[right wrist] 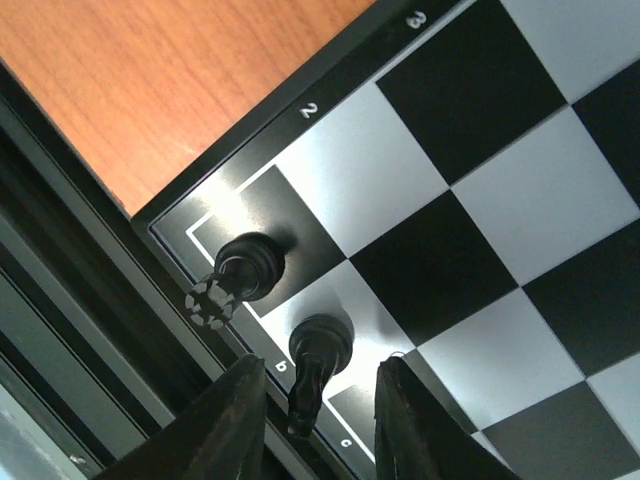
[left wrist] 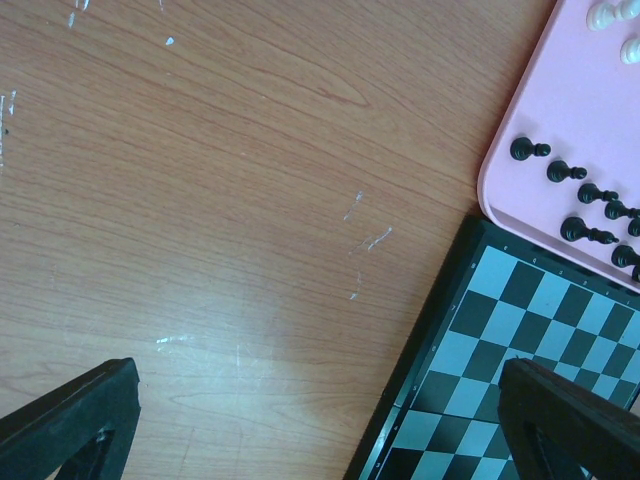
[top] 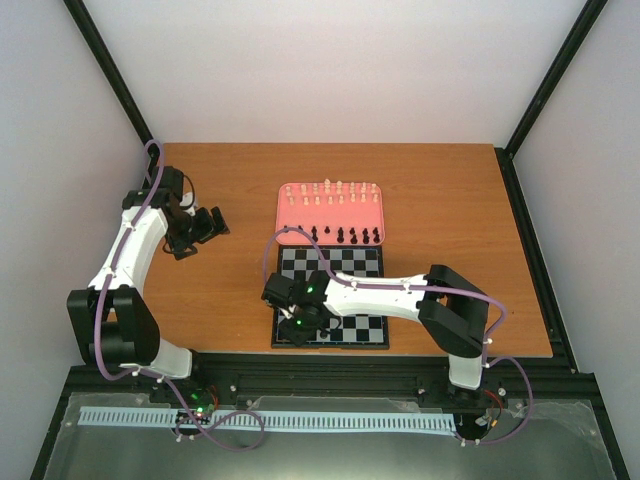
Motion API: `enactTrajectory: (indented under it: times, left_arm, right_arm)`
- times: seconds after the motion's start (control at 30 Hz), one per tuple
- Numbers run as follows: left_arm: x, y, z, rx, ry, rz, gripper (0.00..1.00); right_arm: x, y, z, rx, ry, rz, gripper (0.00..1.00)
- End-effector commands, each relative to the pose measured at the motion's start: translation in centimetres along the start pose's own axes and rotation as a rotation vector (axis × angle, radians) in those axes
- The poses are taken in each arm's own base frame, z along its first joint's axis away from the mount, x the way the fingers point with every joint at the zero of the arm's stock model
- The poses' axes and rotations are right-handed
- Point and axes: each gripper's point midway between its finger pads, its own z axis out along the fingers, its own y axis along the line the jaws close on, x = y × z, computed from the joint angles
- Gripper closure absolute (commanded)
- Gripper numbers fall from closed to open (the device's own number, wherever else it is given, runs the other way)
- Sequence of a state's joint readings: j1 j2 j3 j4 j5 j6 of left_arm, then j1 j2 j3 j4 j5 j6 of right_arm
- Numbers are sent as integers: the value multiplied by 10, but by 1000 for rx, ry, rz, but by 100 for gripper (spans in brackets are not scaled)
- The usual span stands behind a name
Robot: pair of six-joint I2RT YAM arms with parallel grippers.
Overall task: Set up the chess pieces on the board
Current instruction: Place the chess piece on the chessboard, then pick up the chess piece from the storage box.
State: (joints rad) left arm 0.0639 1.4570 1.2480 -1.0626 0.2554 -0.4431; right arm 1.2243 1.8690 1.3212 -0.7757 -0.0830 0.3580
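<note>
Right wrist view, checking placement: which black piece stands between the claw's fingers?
The black piece beside letter b, not the crenellated rook in the corner.

Was a robot lab cell: plain white walls (top: 330, 70), black frame posts (top: 110, 70), wood table (top: 450, 220), left arm (top: 125, 250) and right arm (top: 385, 293) bolted to a black rail (top: 330, 372) at the table's near edge.

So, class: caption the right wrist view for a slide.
Right gripper, jaws apart, straddles a black piece beside the corner rook on the board.

Board (top: 340, 262) corner under right arm (top: 375, 295)
</note>
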Motion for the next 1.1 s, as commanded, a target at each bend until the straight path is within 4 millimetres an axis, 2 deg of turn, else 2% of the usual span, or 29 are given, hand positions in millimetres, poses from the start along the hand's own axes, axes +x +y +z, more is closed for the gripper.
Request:
enactTrajectory:
  times: [0.0,0.1,0.23,0.37,0.47,0.53,0.63,0.73,0.8,0.93,1.07]
  left_arm:
    - [-5,-3,-7,16,-35,-6,0]
    - [-5,-3,-8,16,-36,-6,0]
    - [-7,-5,-10,23,-40,-6,0]
    - [-11,-8,-15,29,-53,-3,0]
    - [-13,-10,-17,32,-58,-2,0]
    - [-15,-12,-18,36,-60,-1,0]
    - [-16,-14,-17,43,-59,-1,0]
    - [-18,-14,-17,40,-56,-2,0]
    - [-18,-14,-16,41,-54,-3,0]
    - [-19,-14,-15,38,-48,-3,0]
    - [-20,-13,-14,28,-44,-5,0]
  right_arm:
    - [-2,-1,-4,29,-5,-11,62]
    - [-6,-5,-14,56,-29,-14,50]
    - [-20,-11,-40,106,-93,-18,44]
    - [-43,-25,-70,146,-171,9,41]
    - [-63,-50,-84,150,-215,74,40]
    - [-79,-78,-88,167,-230,126,40]
    - [-102,-123,-85,201,-237,212,41]
    - [-125,-164,-75,200,-241,306,47]
    - [-140,-185,-69,188,-252,343,48]
    - [-161,-212,-50,192,-235,348,50]
    - [-163,-227,-33,190,-205,361,51]
